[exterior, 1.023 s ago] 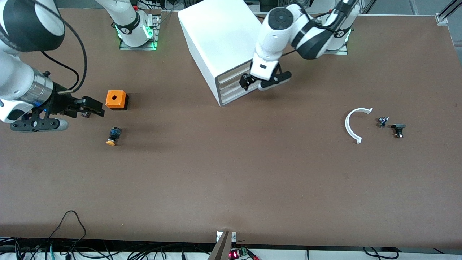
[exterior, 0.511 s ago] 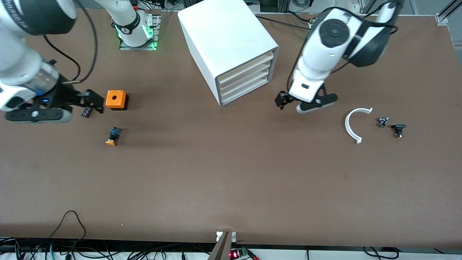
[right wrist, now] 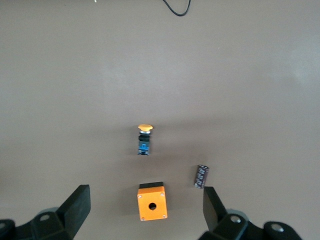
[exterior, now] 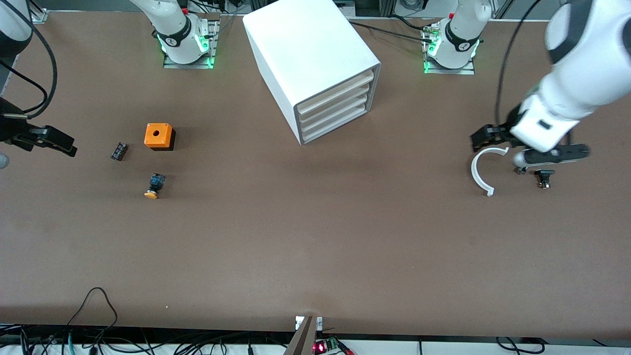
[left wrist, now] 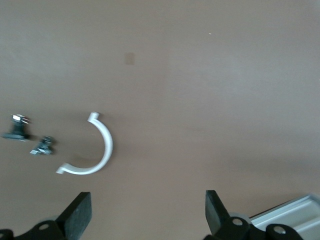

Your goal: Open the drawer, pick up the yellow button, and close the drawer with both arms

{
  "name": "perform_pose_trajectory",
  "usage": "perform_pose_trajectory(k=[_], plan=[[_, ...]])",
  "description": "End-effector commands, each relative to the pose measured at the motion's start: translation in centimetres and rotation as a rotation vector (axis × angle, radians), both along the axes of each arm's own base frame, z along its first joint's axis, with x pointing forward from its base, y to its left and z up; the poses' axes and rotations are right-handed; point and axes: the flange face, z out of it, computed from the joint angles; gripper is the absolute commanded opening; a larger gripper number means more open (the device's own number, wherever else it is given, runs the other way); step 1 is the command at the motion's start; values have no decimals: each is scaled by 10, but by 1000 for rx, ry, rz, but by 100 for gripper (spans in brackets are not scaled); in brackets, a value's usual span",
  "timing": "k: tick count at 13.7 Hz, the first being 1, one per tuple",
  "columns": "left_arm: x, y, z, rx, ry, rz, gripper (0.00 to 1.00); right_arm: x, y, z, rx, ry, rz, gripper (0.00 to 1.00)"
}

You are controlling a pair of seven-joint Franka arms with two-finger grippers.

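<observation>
The button [exterior: 152, 186], orange cap and dark body, lies on its side on the table toward the right arm's end; the right wrist view shows the button [right wrist: 144, 139] too. The drawer [exterior: 335, 89], uppermost of the white cabinet [exterior: 305, 44], is shut. My right gripper [exterior: 49, 140] hangs open and empty at the table's edge, apart from the button; its fingers [right wrist: 77, 207] stand wide. My left gripper [exterior: 500, 140] is open and empty over the white arc [exterior: 480, 170], well away from the cabinet, with bare table between its fingertips [left wrist: 80, 210].
An orange cube with a hole [exterior: 158, 136] and a small black part [exterior: 119, 151] lie farther from the front camera than the button. Two small dark parts [exterior: 543, 176] sit beside the white arc [left wrist: 95, 150]. Cables hang along the table's near edge.
The left arm swung from the cabinet's front to above the white arc. The right arm drew back from the orange cube to the table's edge. Both grippers stayed open.
</observation>
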Motion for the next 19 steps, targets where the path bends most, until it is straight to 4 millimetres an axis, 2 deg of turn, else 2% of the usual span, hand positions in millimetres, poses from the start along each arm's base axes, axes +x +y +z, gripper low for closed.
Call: perform_pose_trajectory(k=[1, 2, 3, 6, 9, 13, 16, 19], plan=[[-5, 45, 29, -5, -2, -91, 100, -16, -9, 5, -1, -8, 22, 100], [-8, 69, 37, -4, -12, -125, 100, -20, -9, 7, 0, -8, 22, 100], [-11, 84, 40, -3, -21, -169, 100, -21, -9, 10, 0, -11, 22, 100], [-18, 110, 50, 0, -35, -185, 100, -28, -7, 23, 3, -32, 26, 100], [-18, 103, 48, -1, -18, -198, 100, -50, -4, 28, 23, -14, 27, 100], [-19, 97, 59, -2, -18, -213, 100, -83, -5, 23, 35, -6, 27, 100], [-19, 97, 59, -3, -18, -210, 100, -84, -6, 26, 34, -12, 25, 100], [-19, 98, 59, -3, -18, -208, 100, -81, -5, 39, 31, -38, 2, 100]])
